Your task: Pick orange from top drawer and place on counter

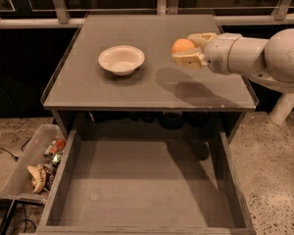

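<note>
Camera view, end effector (190,48), orange (182,45) above counter (137,89)

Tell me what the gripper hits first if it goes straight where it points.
Probably the white bowl: the gripper, holding the orange over the counter, points toward it, though it may pass above the rim.

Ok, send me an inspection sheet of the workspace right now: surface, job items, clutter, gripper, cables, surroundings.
Surface: counter carries a white bowl, left of centre.
Job's things: orange in the gripper, over the counter's right side, not set down; top drawer pulled open, nothing seen inside.
Clutter: clear bin of trash on the floor, left of the drawer.
Gripper: gripper reaches in from the right, jaws closed on the orange.
Cables: dark cable on the floor at far left.
Surroundings: speckled floor; railing behind the counter.
</note>
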{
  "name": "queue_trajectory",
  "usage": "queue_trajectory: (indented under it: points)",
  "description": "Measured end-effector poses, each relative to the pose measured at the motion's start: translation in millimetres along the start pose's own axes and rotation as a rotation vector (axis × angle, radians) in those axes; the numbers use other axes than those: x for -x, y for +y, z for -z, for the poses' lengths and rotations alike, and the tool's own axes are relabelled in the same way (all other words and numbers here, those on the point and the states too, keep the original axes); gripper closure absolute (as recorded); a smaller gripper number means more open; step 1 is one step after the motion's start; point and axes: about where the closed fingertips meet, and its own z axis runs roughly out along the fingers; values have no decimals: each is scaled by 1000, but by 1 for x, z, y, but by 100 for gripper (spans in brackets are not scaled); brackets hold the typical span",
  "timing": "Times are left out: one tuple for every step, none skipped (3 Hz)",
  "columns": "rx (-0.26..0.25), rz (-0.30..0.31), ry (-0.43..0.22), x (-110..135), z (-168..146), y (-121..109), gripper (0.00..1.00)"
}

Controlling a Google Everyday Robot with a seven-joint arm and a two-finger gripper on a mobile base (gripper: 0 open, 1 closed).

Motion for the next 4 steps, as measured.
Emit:
queue_trajectory:
  points:
    - [12, -42, 19, -17, -8, -5, 100]
    - [21, -58, 53, -32, -14, -5, 100]
    - [38, -69, 97, -49, -20, 2, 100]
    - [55, -73, 128, -61, -26, 11, 100]
